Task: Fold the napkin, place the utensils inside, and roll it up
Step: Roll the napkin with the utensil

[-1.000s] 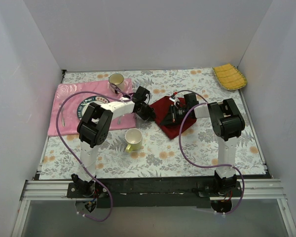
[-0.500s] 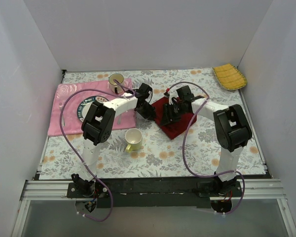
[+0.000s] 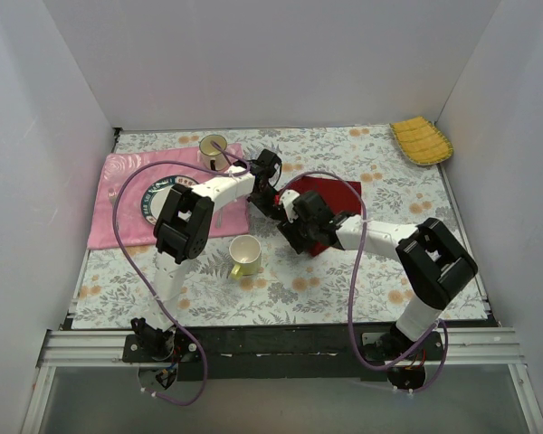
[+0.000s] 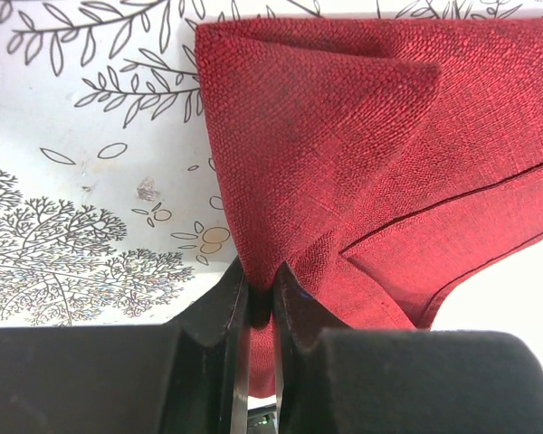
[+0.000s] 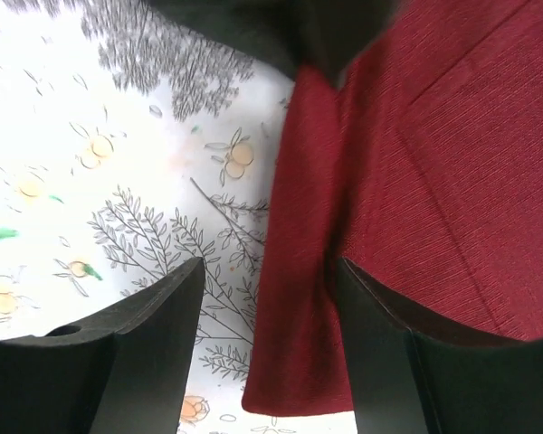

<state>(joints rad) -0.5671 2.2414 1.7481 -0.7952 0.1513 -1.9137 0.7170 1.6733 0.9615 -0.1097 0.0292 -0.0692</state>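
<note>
Pinching the napkin (image 4: 344,136), the left gripper (image 4: 260,303) hides that edge.

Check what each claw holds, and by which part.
Left claw pinches the napkin by a bunched bit of its edge. Right claw is open, straddling the napkin's edge, holding nothing.
</note>
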